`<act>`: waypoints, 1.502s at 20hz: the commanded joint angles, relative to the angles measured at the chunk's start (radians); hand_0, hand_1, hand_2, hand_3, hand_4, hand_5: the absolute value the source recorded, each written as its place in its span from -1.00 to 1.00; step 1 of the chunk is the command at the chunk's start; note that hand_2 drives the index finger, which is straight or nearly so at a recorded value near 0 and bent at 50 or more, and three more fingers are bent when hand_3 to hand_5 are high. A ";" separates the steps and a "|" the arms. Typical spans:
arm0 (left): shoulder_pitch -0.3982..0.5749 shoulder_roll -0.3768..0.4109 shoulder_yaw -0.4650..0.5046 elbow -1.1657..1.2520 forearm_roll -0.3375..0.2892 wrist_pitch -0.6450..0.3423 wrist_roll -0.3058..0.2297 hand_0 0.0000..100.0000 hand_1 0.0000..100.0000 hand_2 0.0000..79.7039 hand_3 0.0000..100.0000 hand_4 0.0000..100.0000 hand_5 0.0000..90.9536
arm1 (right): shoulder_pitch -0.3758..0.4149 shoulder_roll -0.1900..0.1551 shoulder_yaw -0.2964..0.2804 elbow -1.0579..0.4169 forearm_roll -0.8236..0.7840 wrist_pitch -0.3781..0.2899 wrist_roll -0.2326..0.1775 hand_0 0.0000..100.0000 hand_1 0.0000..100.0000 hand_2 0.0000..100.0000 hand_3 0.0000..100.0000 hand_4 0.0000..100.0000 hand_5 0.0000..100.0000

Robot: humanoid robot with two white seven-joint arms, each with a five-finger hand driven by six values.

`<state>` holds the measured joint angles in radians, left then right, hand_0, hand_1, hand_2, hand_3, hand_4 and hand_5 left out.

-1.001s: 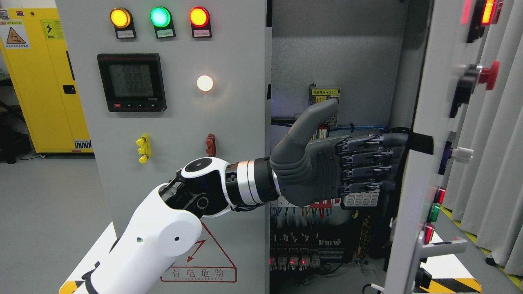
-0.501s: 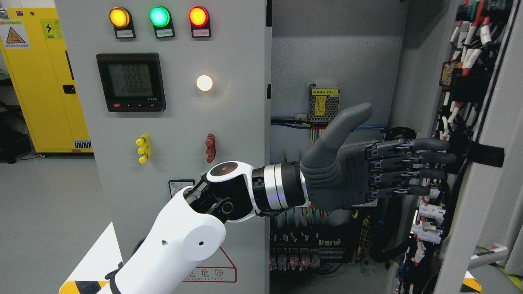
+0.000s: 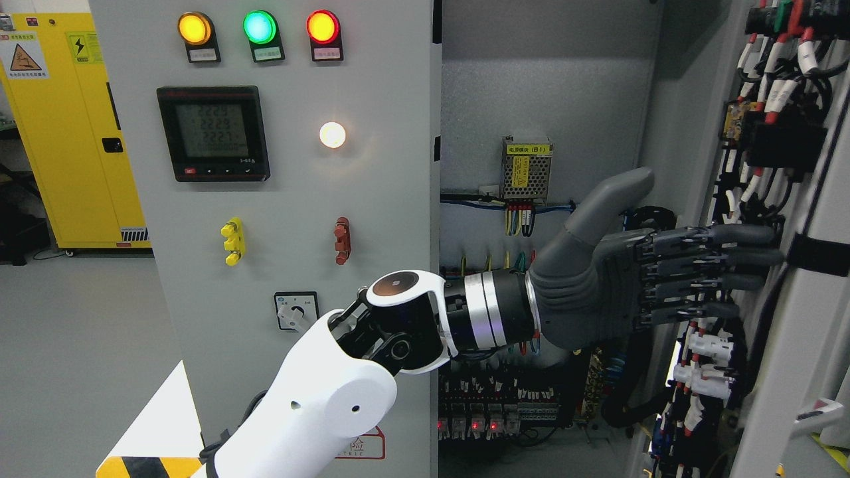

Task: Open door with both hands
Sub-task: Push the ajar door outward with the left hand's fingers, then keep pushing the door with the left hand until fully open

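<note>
We see the left robot hand reached across the open cabinet, fingers stretched flat and thumb up, holding nothing. Its fingertips lie against, or just short of, the inner face of the right door, near the black strap; we cannot tell whether they touch. The door lies to the right of the hand and is swung well outward, its long axis upright, wiring showing on its back. We judge the coming move to be a further push rightward. No right arm shows. The left door stays shut. Readable writing: the meter shows 2229, 2229, 2227; the yellow label ends in "(B1)".
</note>
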<state>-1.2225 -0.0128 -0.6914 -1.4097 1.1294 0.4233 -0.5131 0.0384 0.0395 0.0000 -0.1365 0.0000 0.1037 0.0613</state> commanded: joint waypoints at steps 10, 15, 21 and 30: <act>0.024 -0.167 -0.026 -0.060 -0.091 -0.006 0.125 -1.00 -1.00 -1.00 -1.00 -1.00 -1.00 | 0.000 0.000 0.029 0.000 0.011 0.001 0.003 -0.56 -0.92 -1.00 -1.00 -1.00 -1.00; 0.026 -0.167 -0.075 -0.054 -0.099 -0.034 0.168 -1.00 -1.00 -1.00 -1.00 -1.00 -1.00 | 0.000 0.000 0.029 0.000 0.011 0.001 0.003 -0.56 -0.91 -1.00 -1.00 -1.00 -1.00; 0.026 -0.167 -0.126 -0.034 -0.086 -0.089 0.196 -1.00 -1.00 -1.00 -1.00 -1.00 -1.00 | 0.000 0.000 0.029 0.000 0.011 0.001 0.003 -0.56 -0.90 -1.00 -1.00 -1.00 -1.00; 0.003 -0.171 -0.200 0.041 -0.056 -0.158 0.194 -1.00 -1.00 -1.00 -1.00 -1.00 -1.00 | 0.000 0.000 0.028 0.000 0.011 0.001 0.003 -0.57 -0.89 -1.00 -1.00 -1.00 -1.00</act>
<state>-1.2053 -0.1661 -0.8152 -1.4297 1.0589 0.2822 -0.3180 0.0384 0.0398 0.0000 -0.1365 0.0000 0.1035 0.0640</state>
